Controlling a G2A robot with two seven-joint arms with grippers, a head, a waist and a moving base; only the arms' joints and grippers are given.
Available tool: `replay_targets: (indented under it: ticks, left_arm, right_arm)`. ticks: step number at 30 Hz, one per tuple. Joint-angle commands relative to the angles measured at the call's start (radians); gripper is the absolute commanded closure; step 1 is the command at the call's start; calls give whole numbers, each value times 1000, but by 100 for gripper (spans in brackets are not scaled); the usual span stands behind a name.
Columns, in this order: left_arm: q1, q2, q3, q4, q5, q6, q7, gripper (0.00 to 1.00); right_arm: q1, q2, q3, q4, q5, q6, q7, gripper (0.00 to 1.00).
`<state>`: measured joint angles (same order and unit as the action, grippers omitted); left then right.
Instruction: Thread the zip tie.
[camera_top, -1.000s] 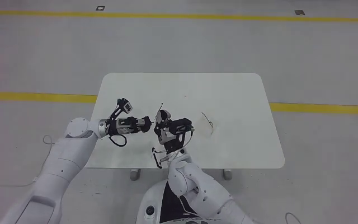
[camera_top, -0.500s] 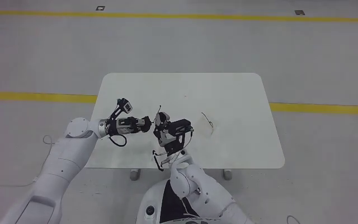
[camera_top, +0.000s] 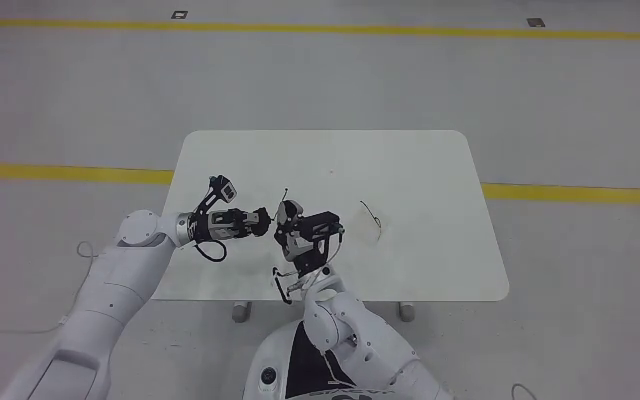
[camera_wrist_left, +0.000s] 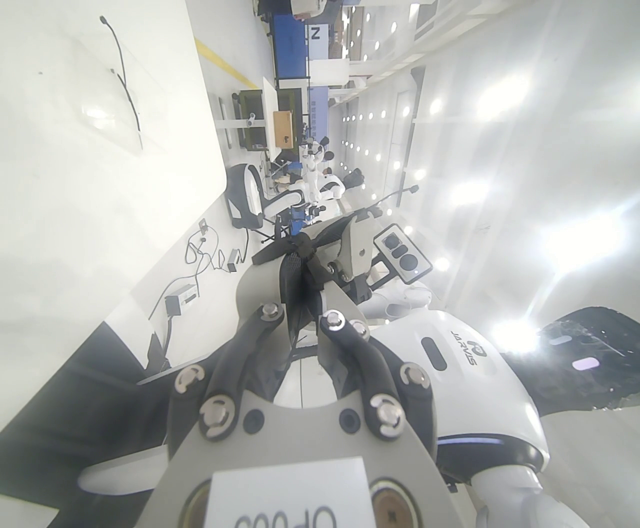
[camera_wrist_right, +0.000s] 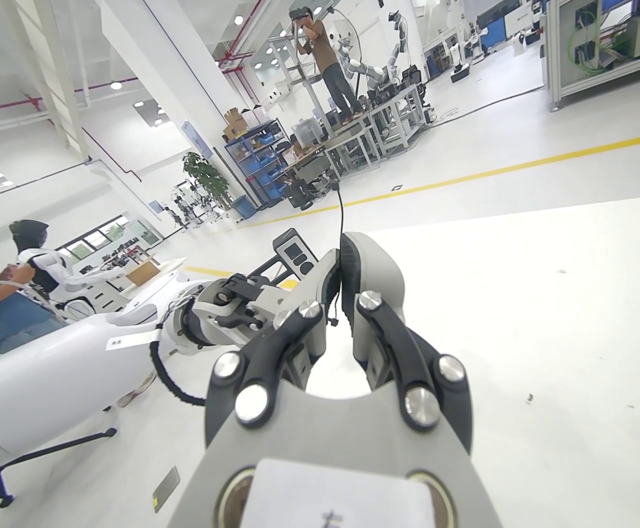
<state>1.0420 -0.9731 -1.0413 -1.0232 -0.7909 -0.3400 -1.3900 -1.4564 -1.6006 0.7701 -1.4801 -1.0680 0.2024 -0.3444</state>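
black zip tie (camera_wrist_right: 341, 215) pinched in right claw (camera_wrist_right: 342, 270).

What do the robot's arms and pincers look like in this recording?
The left arm and right arm have white shells; a black ribbed cable loops at the left wrist. The left pincer and right pincer have grey fingers, black link bars, silver rivets, white labels.

Bright, even overhead light, ceiling lamps (camera_wrist_left: 567, 237) flaring white in the left wrist view, fisheye-bent edges.
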Motion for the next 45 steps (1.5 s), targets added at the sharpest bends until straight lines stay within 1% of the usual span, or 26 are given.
replay_targets:
  ticks: [1,8,14,19,26,35,36,37,38,39,42,45]
  left_arm:
    - [0,0,0,0,0,0,0,100]
    - [0,0,0,0,0,0,0,100]
    - [0,0,0,0,0,0,0,100]
    - [0,0,0,0,0,0,0,100]
    - [0,0,0,0,0,0,0,100]
    - [0,0,0,0,0,0,0,100]
    - [0,0,0,0,0,0,0,100]
    - [0,0,0,0,0,0,0,100]
    - [0,0,0,0,0,0,0,100]
    - [0,0,0,0,0,0,0,100]
    - [0,0,0,0,0,0,0,100]
    - [0,0,0,0,0,0,0,100]
  right_arm:
    - [-1,-1,2,2,-2,6,2,100]
    - [-11,-2,11,1,-8,9,9,100]
    - [-17,-2,12,-2,-3,-19,21,100]
    - [-12,-6,2,5,1,-38,27,100]
    - [-4,-11,1,25,-5,-22,32,100]
    - [-9,-14,-1,25,-3,-38,30,100]
    - [-9,-15,-2,26,-2,-39,36,94]
    - [-8,-15,-2,27,-3,-38,41,71]
    - [-8,-15,-1,27,-4,-35,43,18]
    - [-9,-16,0,26,-2,-31,43,0]
    - [-19,-15,11,18,2,-27,31,0]
    - [-41,-9,30,1,-6,-26,8,0]
